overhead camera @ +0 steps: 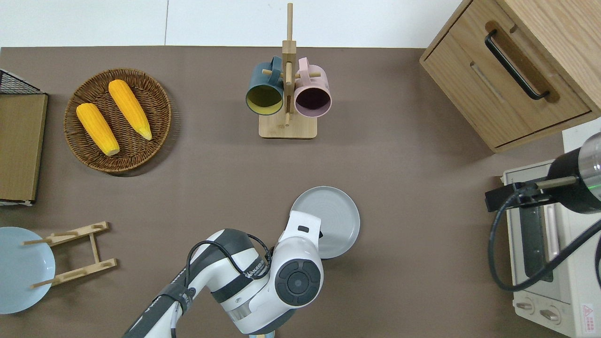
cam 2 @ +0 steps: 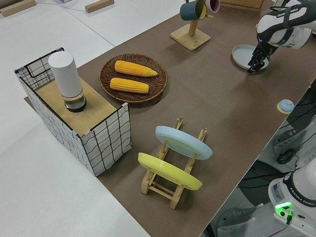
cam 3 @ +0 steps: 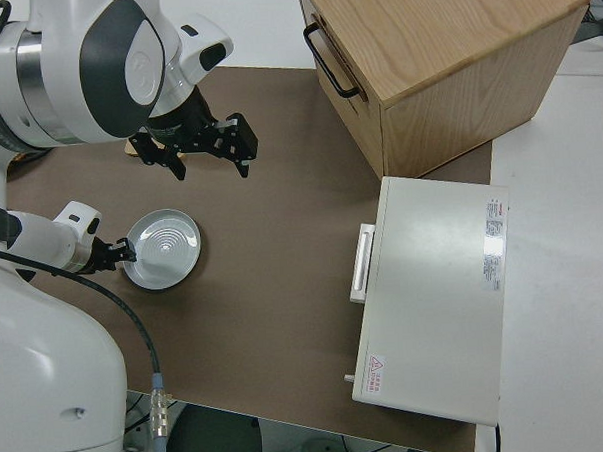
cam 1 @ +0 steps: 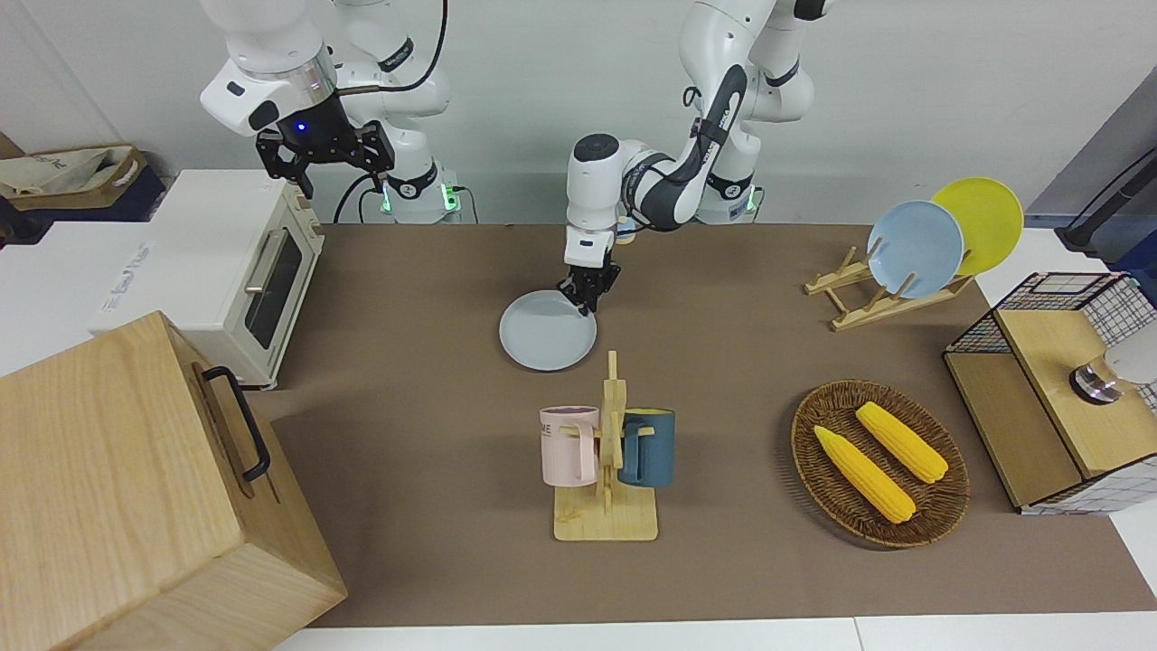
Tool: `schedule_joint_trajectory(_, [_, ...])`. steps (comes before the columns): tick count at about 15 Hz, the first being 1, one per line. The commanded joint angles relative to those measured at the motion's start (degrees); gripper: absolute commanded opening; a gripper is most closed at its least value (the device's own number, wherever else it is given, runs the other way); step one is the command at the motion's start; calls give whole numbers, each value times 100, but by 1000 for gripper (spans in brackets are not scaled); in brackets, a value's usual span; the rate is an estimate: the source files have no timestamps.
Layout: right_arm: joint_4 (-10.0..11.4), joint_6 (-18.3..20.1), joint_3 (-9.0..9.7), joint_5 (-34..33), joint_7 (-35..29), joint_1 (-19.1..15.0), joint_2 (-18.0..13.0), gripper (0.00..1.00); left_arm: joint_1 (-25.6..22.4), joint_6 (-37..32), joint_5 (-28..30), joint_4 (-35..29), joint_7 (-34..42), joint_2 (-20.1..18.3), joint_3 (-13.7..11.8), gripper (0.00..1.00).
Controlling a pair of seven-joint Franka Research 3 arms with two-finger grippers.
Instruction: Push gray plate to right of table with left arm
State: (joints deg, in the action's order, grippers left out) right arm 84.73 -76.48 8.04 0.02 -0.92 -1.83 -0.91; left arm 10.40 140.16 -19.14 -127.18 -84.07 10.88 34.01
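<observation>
Front view | gray plate [cam 1: 548, 343] flat, face up, round | left fingers [cam 1: 587, 298] opening at rim | right arm parked

The words "FRANKA EMIKA" are printed on the white base of an arm [cam 2: 298, 195] at the lower edge of the left side view. A band of lettering is also carried on the left arm's [overhead camera: 244, 277] dark forearm cover in the overhead view, but it cannot be read with certainty. Part of a word ending in "E" is seen on the pink mug [cam 1: 569, 445]. A red-and-white warning label [cam 3: 375, 369] with a triangle sign is fixed on the toaster oven's [cam 3: 434, 290] top; its text cannot be read.
</observation>
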Motion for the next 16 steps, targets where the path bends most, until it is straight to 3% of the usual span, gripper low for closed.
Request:
schedule_joint_trajectory(1, [-54,90,92,25,-66,-107,-14,983,32,-507,-82,386,469,107,-52,1000])
schedule_joint_trajectory(8, [-54,90,92,25,-66,-116,-14,983,-512,-1859,736,1098,2849,-209,-114,1000])
schedule_joint_trajectory(12, [-54,90,92,25,-66,-107,-14,983,-1311,-2817,1464,1476,4413,-727,-123,1000])
schedule_joint_trajectory(16, [-54,90,92,25,-66,-107,-14,983,-2418,-4161,1773,2204,6277,-1097,-149,1000])
